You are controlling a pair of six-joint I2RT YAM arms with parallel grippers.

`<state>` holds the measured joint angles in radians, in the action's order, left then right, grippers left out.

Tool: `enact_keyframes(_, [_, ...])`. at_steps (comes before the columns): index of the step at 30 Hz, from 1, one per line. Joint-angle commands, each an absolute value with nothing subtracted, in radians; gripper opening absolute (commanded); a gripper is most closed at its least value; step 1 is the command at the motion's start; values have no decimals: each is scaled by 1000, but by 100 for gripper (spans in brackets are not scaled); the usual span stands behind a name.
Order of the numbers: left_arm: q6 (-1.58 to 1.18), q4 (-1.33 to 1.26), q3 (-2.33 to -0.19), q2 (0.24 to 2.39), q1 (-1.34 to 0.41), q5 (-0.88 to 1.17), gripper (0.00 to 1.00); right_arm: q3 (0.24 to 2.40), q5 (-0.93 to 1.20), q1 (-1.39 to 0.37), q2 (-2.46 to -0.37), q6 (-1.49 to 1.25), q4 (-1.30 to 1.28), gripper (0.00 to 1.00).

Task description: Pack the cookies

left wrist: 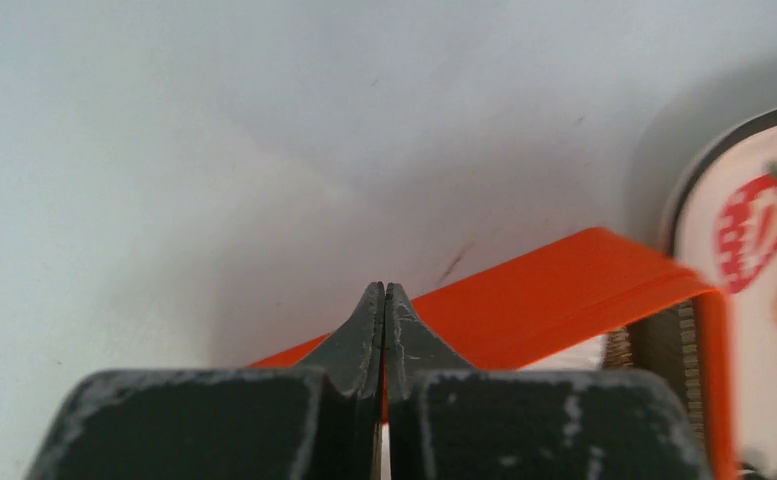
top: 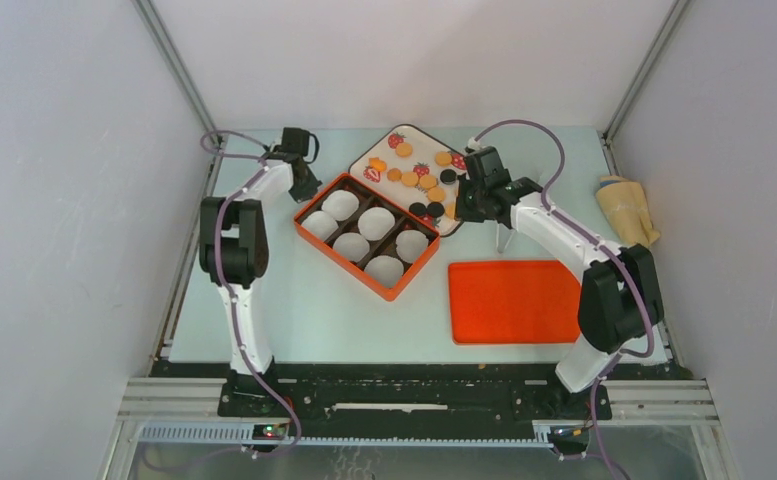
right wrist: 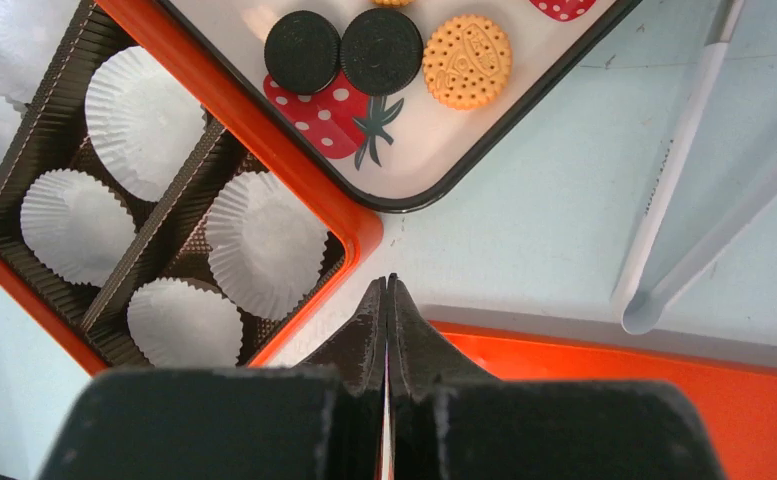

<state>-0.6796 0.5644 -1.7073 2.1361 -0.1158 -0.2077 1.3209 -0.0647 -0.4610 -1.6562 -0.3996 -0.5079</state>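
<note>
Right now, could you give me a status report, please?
Left gripper shut, empty. Right gripper shut, empty. Cookies on strawberry tray, none in box. Nothing blocking.

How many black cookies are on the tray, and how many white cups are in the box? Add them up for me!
Black cookies: 3
White cups: 6
Total: 9
This counts only what shows from above.
</note>
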Motion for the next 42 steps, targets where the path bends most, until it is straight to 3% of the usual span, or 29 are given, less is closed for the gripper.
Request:
enact_keyframes(1, [-658, 541, -1568, 2074, -118, -207, 0, 1387, -43, -450, -1716, -408, -478, 0])
enact_keyframes(6, [-703, 479, -1348, 1948, -151, -151, 0, 1479, -25, -427, -1848, -395, -502, 0])
enact_keyframes(11, [-684, 495, -1261, 1844, -205, -191, 0, 1560, -28, -422, -1955, -390, -505, 0])
enact_keyframes(21, [-680, 582, -1238, 1710, -303, -227, 0, 1799, 66, -399, -2149, -352, -608, 0])
enact_keyframes(29, [-671, 627, -1157, 1454, -405, -294, 0, 2026, 171, -480, -2317, -292, -733, 0])
enact_keyframes(42, [-638, 637, -1084, 1226, -454, -343, 0, 2101, 436, -582, -2385, -268, -724, 0])
